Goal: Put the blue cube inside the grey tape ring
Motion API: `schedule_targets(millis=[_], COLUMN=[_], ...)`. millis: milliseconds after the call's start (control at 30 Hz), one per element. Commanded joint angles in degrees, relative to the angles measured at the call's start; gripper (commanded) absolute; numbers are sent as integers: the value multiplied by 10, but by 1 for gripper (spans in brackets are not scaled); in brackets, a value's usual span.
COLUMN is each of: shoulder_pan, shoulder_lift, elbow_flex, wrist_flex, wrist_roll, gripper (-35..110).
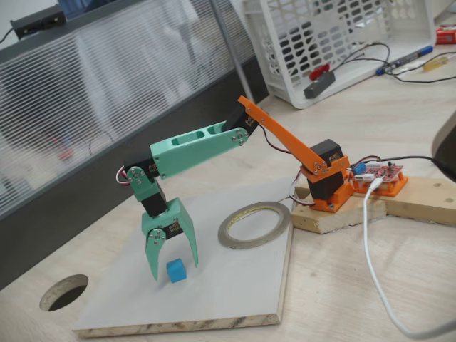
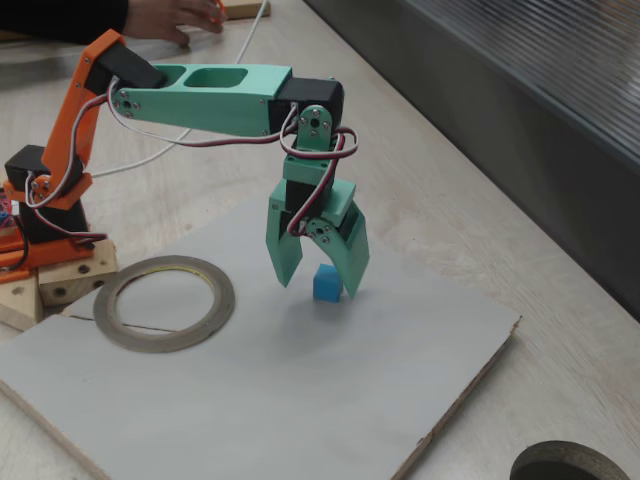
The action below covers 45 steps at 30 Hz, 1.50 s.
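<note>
Hanging point-down over the grey board (image 1: 235, 285), the claw (image 1: 172, 269) is spread open, its two mint-green fingers (image 1: 154, 258) reaching almost to the board's surface. The blue cube (image 1: 175, 271) sits on the board between the fingertips — in a fixed view it lies nearer the right-hand finger, and in the other fixed view (image 2: 326, 283) it shows just in front of the nearer finger (image 2: 352, 262). Whether either finger touches the cube cannot be told; the jaws are clearly not closed on it.

The grey tape ring (image 1: 254, 224) lies flat on the same board, apart from the cube, near the board's corner closest to the arm's orange base (image 1: 329, 187). In both fixed views its opening holds only bare board, with the pale yellowish inner rim visible (image 2: 165, 302).

The arm's green forearm link (image 2: 205, 97) runs roughly level from the orange upper link (image 1: 278, 132) out to the wrist, which bends straight down. The base stands on a wooden block (image 1: 335, 217) on the pale worktop (image 1: 342, 299), with a small red circuit board (image 1: 381, 174) and a white cable (image 1: 374, 263) beside it.

A dark round hole (image 1: 64, 292) is cut in the worktop just off the board's edge. A white plastic basket (image 1: 335, 43) stands farther back — and a person's hand (image 2: 175, 15) rests at the top edge of a fixed view.
</note>
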State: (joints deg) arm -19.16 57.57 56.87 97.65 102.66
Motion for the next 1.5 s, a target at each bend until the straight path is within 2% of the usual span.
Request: schedule_targets(millis=[0, 133, 267, 900, 1167, 1467], shoulder_pan=[-10, -10, -10, -10, -10, -2], shoulder_lift=[7, 7, 7, 7, 7, 18], elbow_flex=[-13, -14, -14, -14, -12, -6], wrist_flex=[3, 3, 2, -12, -54, -54], wrist_roll=[3, 3, 3, 4, 4, 4], gripper=[41, 29, 24, 23, 9, 8])
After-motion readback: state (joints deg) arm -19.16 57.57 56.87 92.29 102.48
